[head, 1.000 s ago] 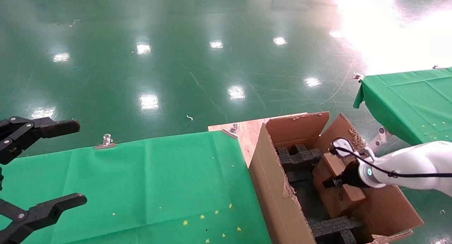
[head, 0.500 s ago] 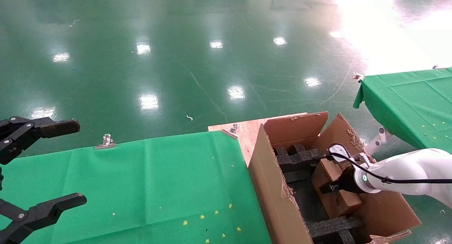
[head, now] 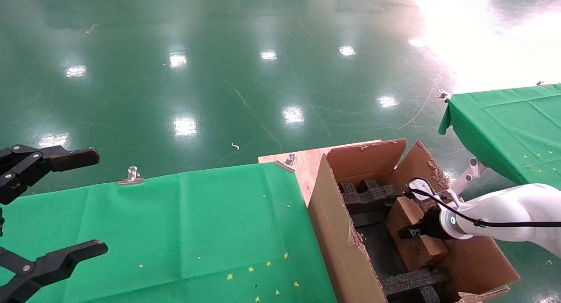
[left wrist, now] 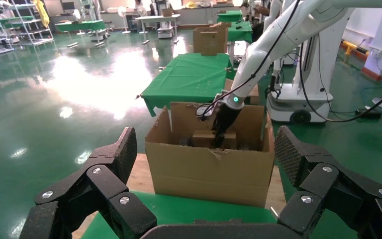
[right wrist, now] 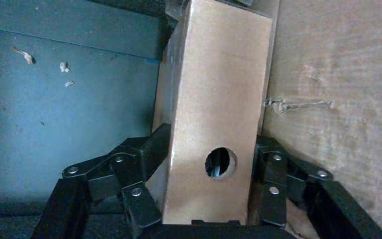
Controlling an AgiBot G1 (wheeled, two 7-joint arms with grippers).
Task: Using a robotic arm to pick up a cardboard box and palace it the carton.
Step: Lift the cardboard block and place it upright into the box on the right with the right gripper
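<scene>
— So, where is the small plain brown cardboard box?
— Down inside the large brown corrugated carton, against its right wall, between the black foam blocks.
— And the right gripper?
— On the white robotic arm, clamped on the box's two sides.
— The left gripper?
— Spread wide over the green-clothed table.

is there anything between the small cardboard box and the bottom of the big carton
Nothing visible. The right gripper holds the cardboard box inside the carton, beside its wall, between the black foam blocks; the floor directly beneath is hidden.
</scene>
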